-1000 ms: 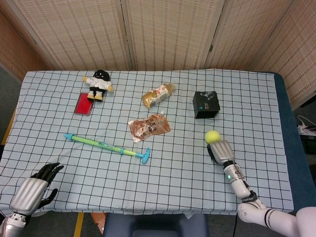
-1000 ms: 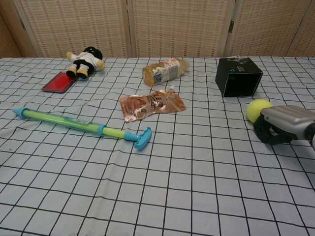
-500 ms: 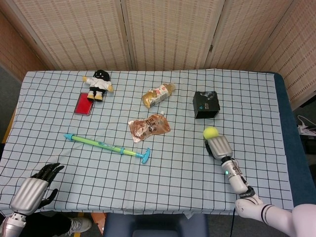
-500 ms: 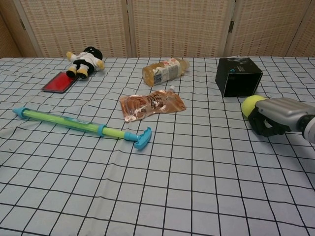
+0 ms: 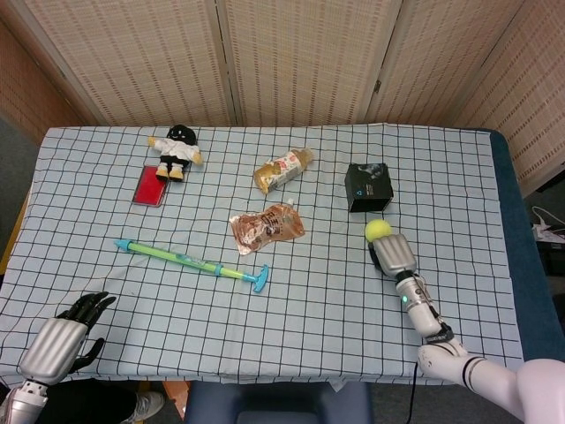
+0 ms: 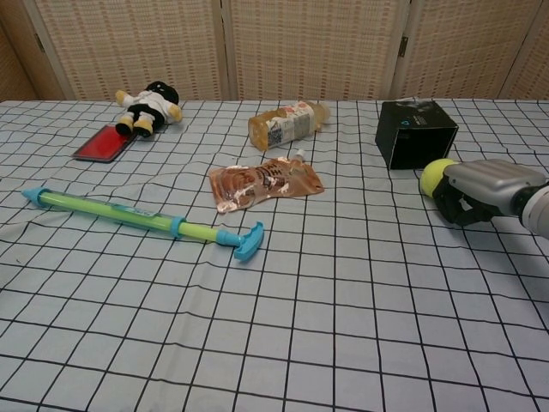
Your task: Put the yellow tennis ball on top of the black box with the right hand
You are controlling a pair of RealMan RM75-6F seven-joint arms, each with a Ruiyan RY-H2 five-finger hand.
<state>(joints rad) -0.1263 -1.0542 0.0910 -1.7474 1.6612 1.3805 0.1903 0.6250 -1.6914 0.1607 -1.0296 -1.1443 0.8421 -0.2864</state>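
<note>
The table [image 5: 459,159] wears a checked cloth, white with black lines, and stands before woven screens. On it, well to the left, lies a long green and blue toy pump [image 5: 190,263], its length running from upper left to lower right in the head view, handle toward the middle. A drink bottle [image 5: 282,168] lies on its side beyond the middle, cap toward the far right. Near it, closer in, is a flat brown pouch [image 5: 266,227]. At the far left sit a small plush doll [image 5: 177,150] and, just beside it, a red card [image 5: 150,185].

The black box [image 6: 414,133] stands at the right, far side, one corner turned toward the chest camera. The right hand [image 6: 480,190] is just in front of it, near but apart. This hand pushes the yellow tennis ball [image 6: 436,175] with its front end, dark fingers [image 6: 455,209] curled in; the ball sits between hand and box and seems to rest on the cloth, though this is hard to judge. A ball has no long axis to tell.

The left hand [image 5: 64,340] rests at the near left corner, holding nothing, dark fingers spread loosely.
</note>
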